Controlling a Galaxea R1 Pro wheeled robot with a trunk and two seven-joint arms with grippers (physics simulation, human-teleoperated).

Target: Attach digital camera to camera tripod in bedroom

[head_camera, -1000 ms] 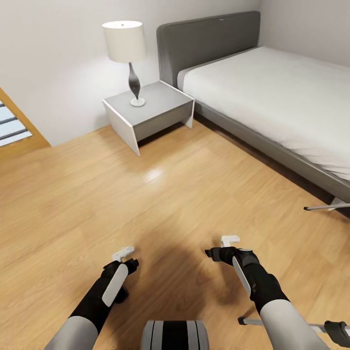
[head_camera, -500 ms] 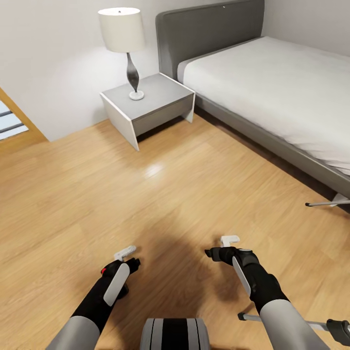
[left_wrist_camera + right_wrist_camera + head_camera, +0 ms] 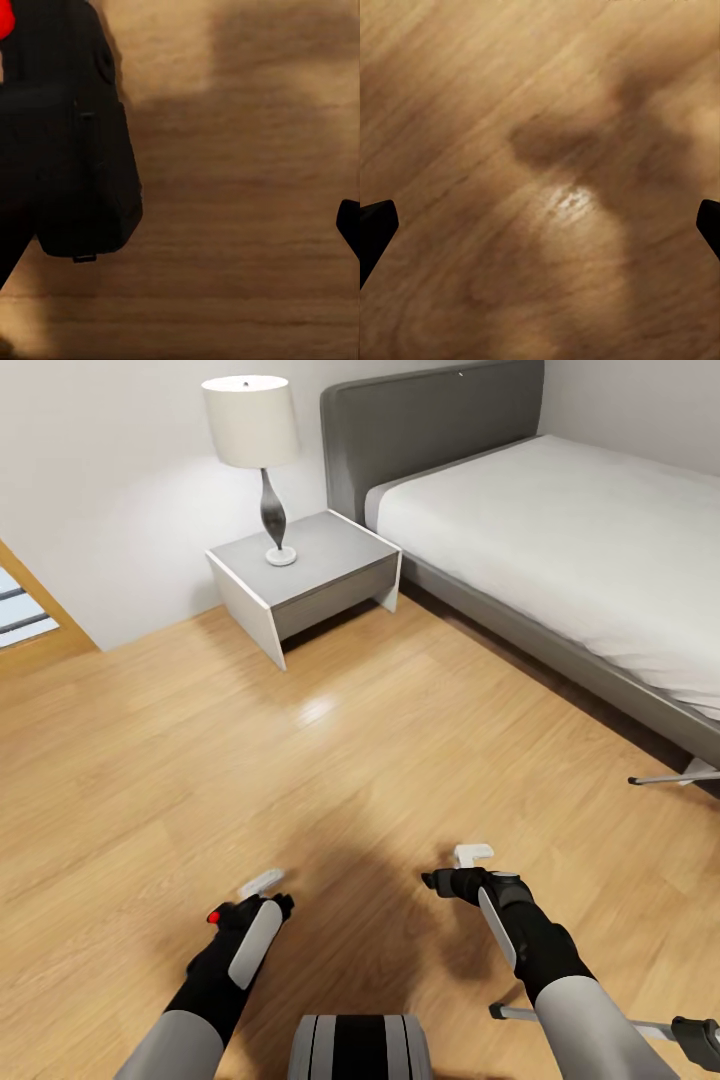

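Observation:
The digital camera (image 3: 67, 150), black with a red button, rides against one side of my left gripper (image 3: 180, 217), above the wood floor. The opposite fingertip (image 3: 349, 225) shows well apart from it. In the head view the camera's red button (image 3: 213, 916) peeks out beside my left gripper (image 3: 268, 895), low at the left. My right gripper (image 3: 450, 868) is open and holds nothing; its wrist view (image 3: 540, 217) looks at bare planks. Two silver legs of the camera tripod (image 3: 668, 777) (image 3: 600, 1022) reach in from the right edge; its head is out of view.
A grey bed (image 3: 560, 530) with a white mattress runs along the right. A grey nightstand (image 3: 310, 575) with a white-shaded lamp (image 3: 250, 425) stands by the far wall. A wooden doorway edge (image 3: 30, 610) is at the left. Open plank floor (image 3: 330, 760) lies ahead.
The head view shifted slightly at first, then held still. My left arm has shifted slightly inward and turned a little, and the camera's red button has come into sight. The right arm has not moved.

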